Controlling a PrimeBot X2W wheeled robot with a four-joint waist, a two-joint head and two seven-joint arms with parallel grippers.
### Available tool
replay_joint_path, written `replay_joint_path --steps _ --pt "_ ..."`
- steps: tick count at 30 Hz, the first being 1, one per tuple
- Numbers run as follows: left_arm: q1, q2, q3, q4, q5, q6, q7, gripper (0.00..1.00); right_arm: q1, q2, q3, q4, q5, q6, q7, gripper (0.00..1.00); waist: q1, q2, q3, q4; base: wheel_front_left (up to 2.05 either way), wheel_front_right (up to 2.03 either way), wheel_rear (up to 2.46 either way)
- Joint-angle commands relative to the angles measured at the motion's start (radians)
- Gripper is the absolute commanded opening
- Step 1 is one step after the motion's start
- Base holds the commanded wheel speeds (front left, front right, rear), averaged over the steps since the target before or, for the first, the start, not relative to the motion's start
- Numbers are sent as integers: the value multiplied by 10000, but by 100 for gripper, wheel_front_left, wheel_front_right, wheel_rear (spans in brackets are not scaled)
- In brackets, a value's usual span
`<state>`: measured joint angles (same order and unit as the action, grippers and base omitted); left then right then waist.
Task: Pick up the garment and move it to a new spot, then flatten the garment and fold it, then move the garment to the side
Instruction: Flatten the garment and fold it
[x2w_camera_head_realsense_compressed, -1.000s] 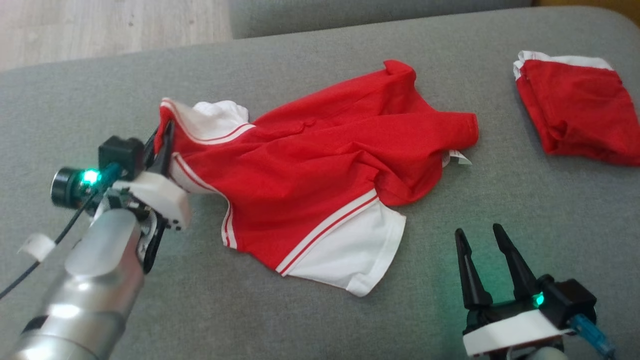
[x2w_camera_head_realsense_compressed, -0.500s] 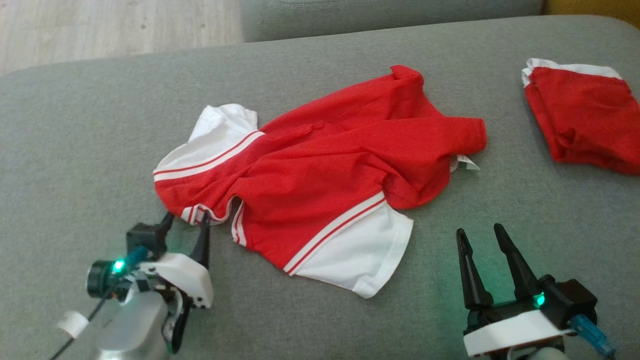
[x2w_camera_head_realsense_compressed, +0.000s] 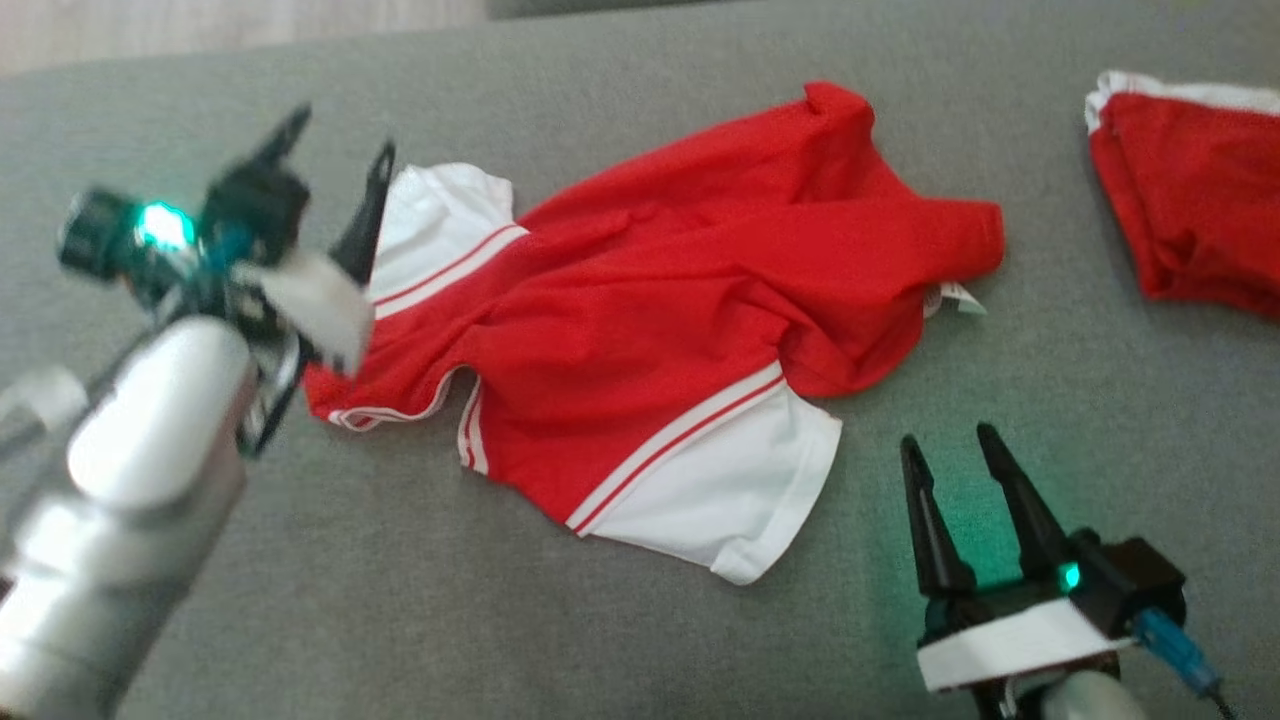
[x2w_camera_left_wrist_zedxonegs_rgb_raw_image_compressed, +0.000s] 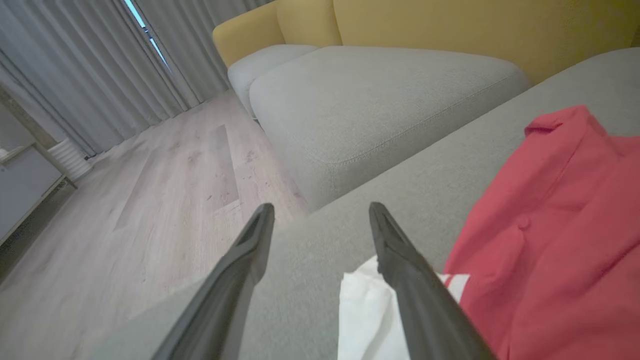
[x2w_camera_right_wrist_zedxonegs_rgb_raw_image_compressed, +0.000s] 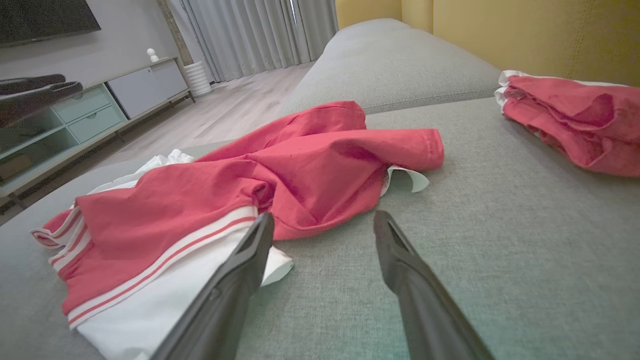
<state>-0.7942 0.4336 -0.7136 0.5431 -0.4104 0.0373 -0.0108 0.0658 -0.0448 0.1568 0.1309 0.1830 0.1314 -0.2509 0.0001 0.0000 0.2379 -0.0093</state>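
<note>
Red garment (x2w_camera_head_realsense_compressed: 660, 330) with white sleeves and striped trim lies crumpled mid grey sofa cushion (x2w_camera_head_realsense_compressed: 600, 620), not flattened, not folded. Left end effector (x2w_camera_head_realsense_compressed: 342, 130) has its fingers apart with nothing between them, up by the garment's upper white sleeve (x2w_camera_head_realsense_compressed: 440, 215). The head view is blurred there, so contact with the sleeve can't be told. Right end effector (x2w_camera_head_realsense_compressed: 946, 438) has its fingers apart, empty, over bare cushion near the lower white sleeve (x2w_camera_head_realsense_compressed: 730, 500), not touching it.

Head view gives the layout: a second red garment (x2w_camera_head_realsense_compressed: 1190, 210), folded, sits far right, cut by the frame edge, well apart from the first. A small white label (x2w_camera_head_realsense_compressed: 958, 298) pokes out at the crumpled garment's right hem.

Left wrist view adds the room: wood floor (x2w_camera_left_wrist_zedxonegs_rgb_raw_image_compressed: 165, 170), grey curtains (x2w_camera_left_wrist_zedxonegs_rgb_raw_image_compressed: 75, 65), another grey cushion (x2w_camera_left_wrist_zedxonegs_rgb_raw_image_compressed: 380, 95), yellow backrest (x2w_camera_left_wrist_zedxonegs_rgb_raw_image_compressed: 450, 25). The garment is cut off there at right and bottom, and one finger overlaps the white sleeve.

Right wrist view adds a low cabinet (x2w_camera_right_wrist_zedxonegs_rgb_raw_image_compressed: 145, 87) and a dark screen (x2w_camera_right_wrist_zedxonegs_rgb_raw_image_compressed: 45, 17) on the wall. It shows the garment from low down, its folds raised off the cushion. A dark blurred shape at the left edge is hard to make out.
</note>
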Motion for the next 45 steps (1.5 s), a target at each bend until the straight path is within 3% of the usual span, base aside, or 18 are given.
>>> replay_joint_path --steps 1,6,10,22,24,25,27,29,38,42,45 --pt "-514 396 298 -185 12 -79 122 100 -452 -54 253 -360 -90 -7 -109 100 -1 0 370 -175 0 0 0" --pt "-1642 254 -16 615 -108 -1011 1056 100 -894 -54 359 -372 -107 -7 -109 100 -1 0 1134 -418 0 0 0" --pt "-2070 211 -431 1396 -234 -1449 1751 100 -1177 -54 456 -350 -67 -7 -109 100 -1 0 1458 -585 0 0 0" --pt "-2534 554 -1421 2442 -828 -1675 2271 100 -1595 -54 573 -309 97 -7 -109 100 -1 0 1759 -734 0 0 0" --pt "-2554 585 -1539 2519 -918 -1676 2195 70 -1595 -54 561 -311 95 -7 -109 100 -1 0 1731 -733 0 0 0" --pt "-2562 593 -1586 2548 -971 -1676 2151 49 -1588 -54 550 -311 87 -7 -109 100 -1 0 1711 -728 0 0 0" --pt "-2565 613 -1691 2568 -1090 -1677 2053 31 -1562 -54 524 -305 67 -7 -109 100 -1 0 1652 -711 0 0 0" --pt "-2591 642 -1798 2543 -1169 -1678 1881 0 -1511 -54 489 -304 44 -7 -109 100 -1 0 1578 -671 0 0 0" --pt "-2920 689 -2008 2392 -1189 -1674 943 0 -1515 -112 623 -545 -312 -7 -109 100 -1 0 1275 -412 0 0 0" --pt "-3138 746 -1963 2311 -963 -1425 216 0 -2107 -388 730 -740 -276 -7 -109 100 -1 0 1206 -257 0 0 0" --pt "-3319 754 -1935 2234 -798 -1180 -193 0 -3049 -802 788 -138 -12 -7 47 100 -1 0 1275 -85 0 0 0"
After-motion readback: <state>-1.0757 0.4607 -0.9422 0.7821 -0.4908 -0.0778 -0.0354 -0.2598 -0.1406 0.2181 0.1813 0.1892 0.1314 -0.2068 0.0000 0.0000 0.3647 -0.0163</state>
